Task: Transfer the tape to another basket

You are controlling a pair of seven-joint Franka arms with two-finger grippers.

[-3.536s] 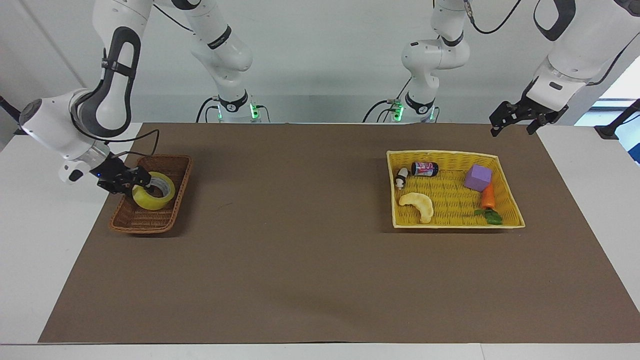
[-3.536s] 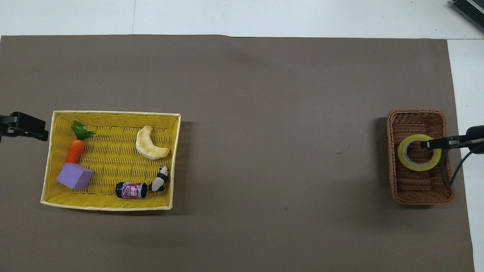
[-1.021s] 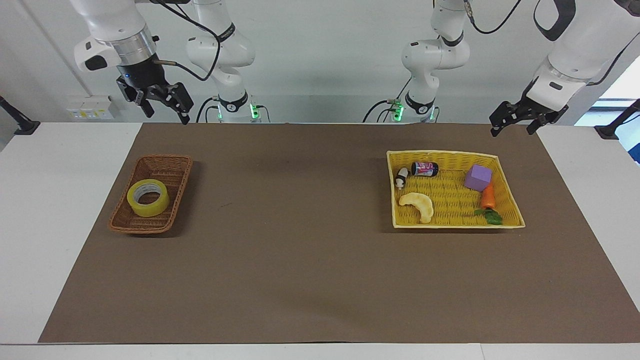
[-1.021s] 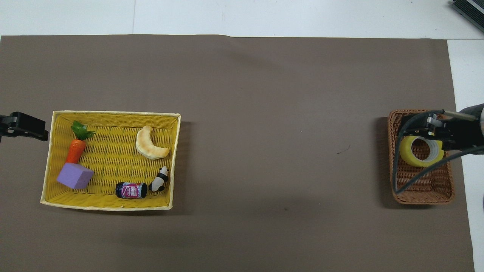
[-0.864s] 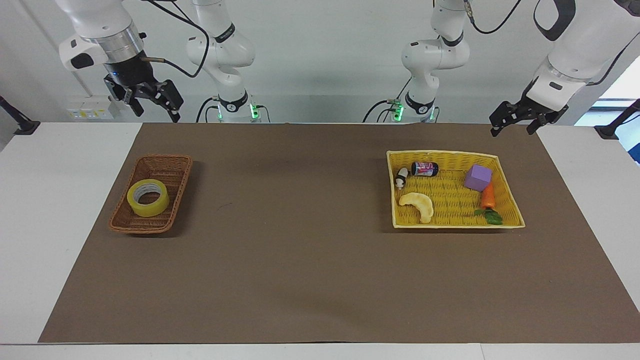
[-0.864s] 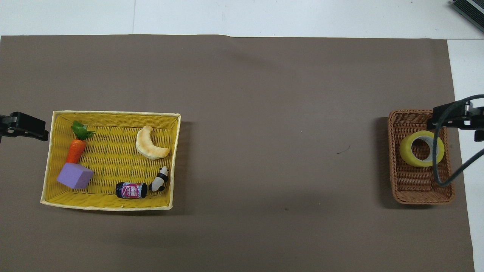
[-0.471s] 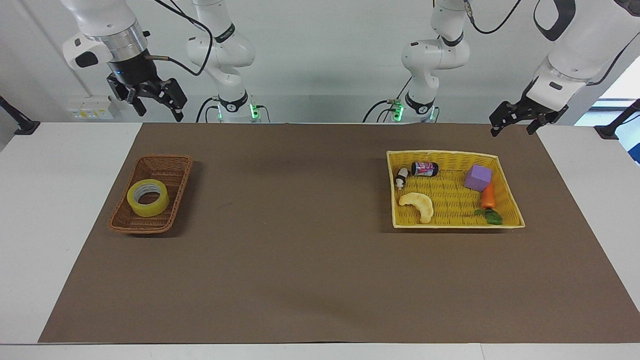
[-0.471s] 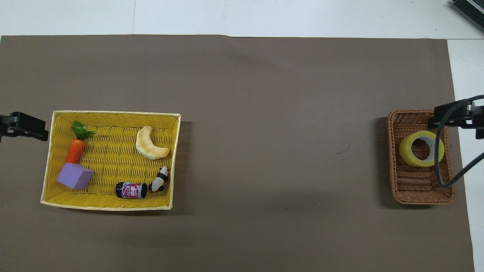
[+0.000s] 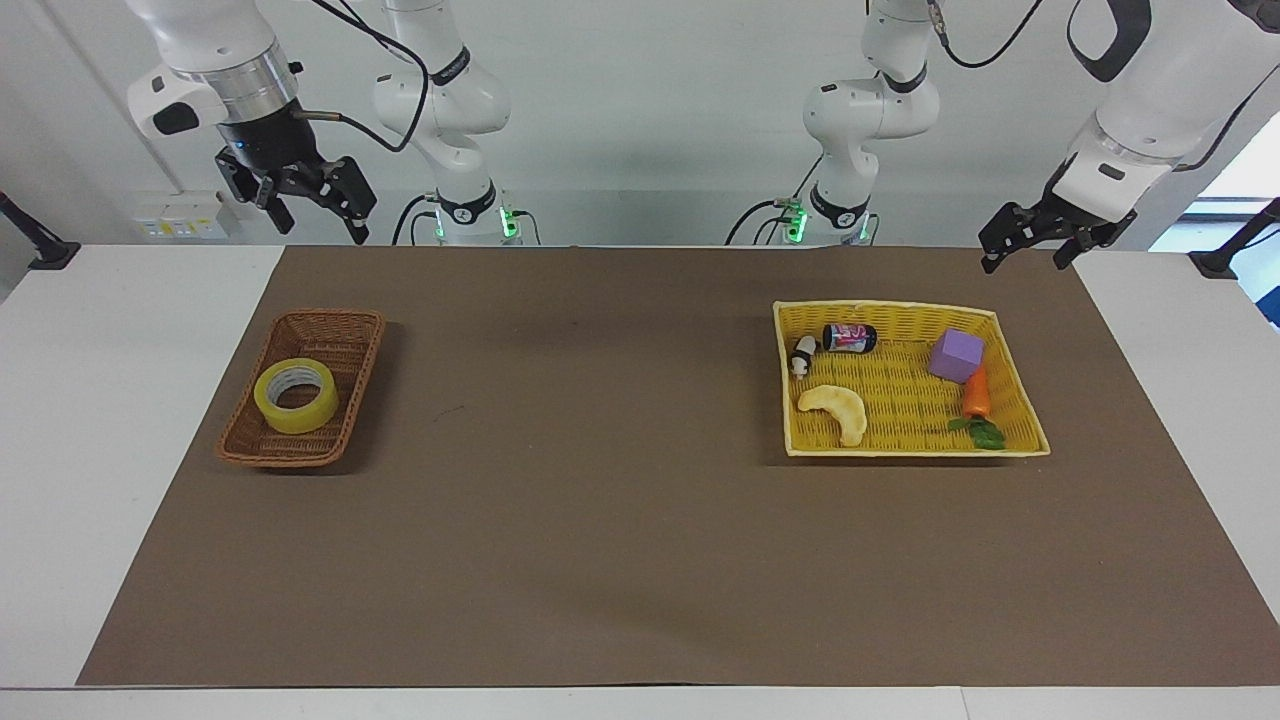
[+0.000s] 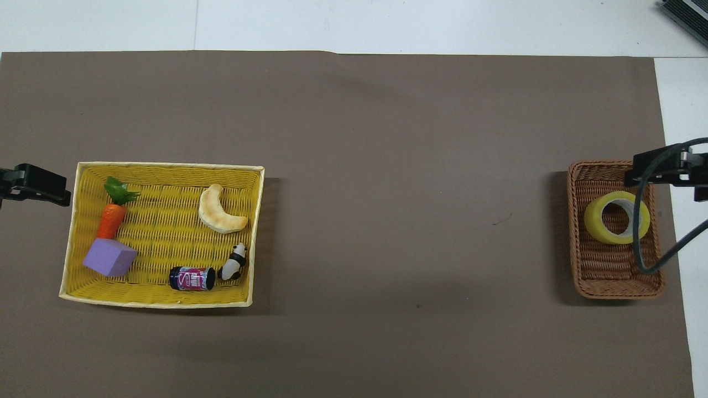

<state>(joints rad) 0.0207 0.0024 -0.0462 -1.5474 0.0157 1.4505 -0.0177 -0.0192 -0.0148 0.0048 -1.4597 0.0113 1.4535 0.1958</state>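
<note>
The yellow tape [image 9: 296, 396] lies flat in the small brown wicker basket [image 9: 340, 325] at the right arm's end of the table; it also shows in the overhead view [image 10: 617, 217] inside the basket [image 10: 614, 276]. My right gripper [image 9: 318, 228] is open and empty, raised high over the robots' edge of the mat, well clear of the basket; part of it shows in the overhead view [image 10: 664, 168]. My left gripper [image 9: 1022, 262] is open and empty and waits over the mat's corner beside the yellow tray; its tip shows in the overhead view [image 10: 33, 185].
The shallow yellow tray [image 9: 910, 451] at the left arm's end holds a pale banana-like toy [image 9: 835, 410], a purple block [image 9: 957, 355], a carrot [image 9: 977, 395], a small can [image 9: 850, 338] and a panda figure [image 9: 803, 354]. A brown mat [image 9: 600, 500] covers the table.
The right gripper let go of the tape in the brown basket and rose high above the table. In the last second it only shifted slightly. The left arm has not moved.
</note>
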